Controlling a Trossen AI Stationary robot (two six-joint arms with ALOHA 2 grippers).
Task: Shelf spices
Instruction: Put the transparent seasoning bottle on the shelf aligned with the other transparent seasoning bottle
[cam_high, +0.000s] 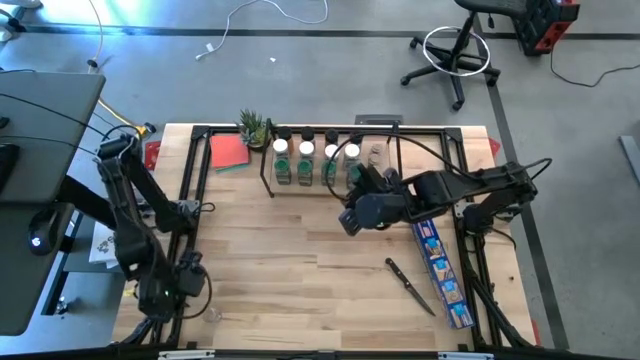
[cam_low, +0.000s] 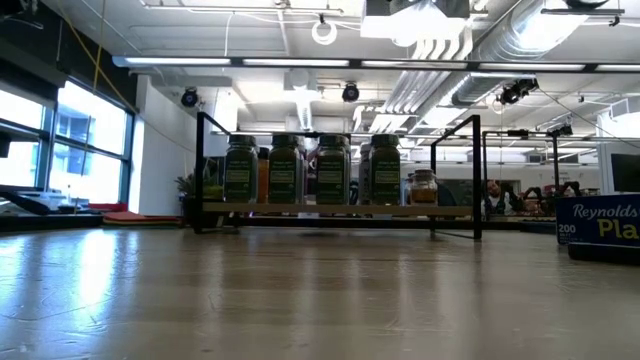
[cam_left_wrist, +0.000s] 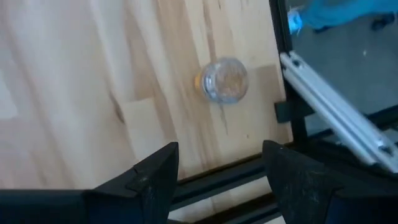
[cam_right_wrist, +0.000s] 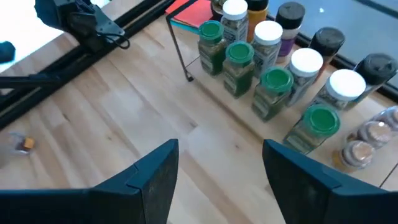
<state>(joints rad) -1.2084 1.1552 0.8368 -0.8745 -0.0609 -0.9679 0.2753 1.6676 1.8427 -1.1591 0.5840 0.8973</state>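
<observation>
The shelf (cam_high: 325, 165) stands at the table's far side and carries several spice jars (cam_right_wrist: 273, 87) with green, white, black and clear caps, upright in rows; the low view shows them as dark green jars (cam_low: 310, 170). One clear-capped jar (cam_left_wrist: 225, 79) stands alone on the table near the near-left corner (cam_high: 213, 314). My left gripper (cam_left_wrist: 221, 180) hovers open just short of that jar (cam_high: 193, 288). My right gripper (cam_right_wrist: 221, 180) is open and empty above the table, in front of the shelf's right half (cam_high: 350, 218).
A long blue box (cam_high: 442, 268) and a black-handled knife (cam_high: 410, 285) lie on the right of the table. A red pad (cam_high: 229, 152) and a small plant (cam_high: 255, 127) sit left of the shelf. A black frame (cam_left_wrist: 292, 118) edges the table. The middle boards are bare.
</observation>
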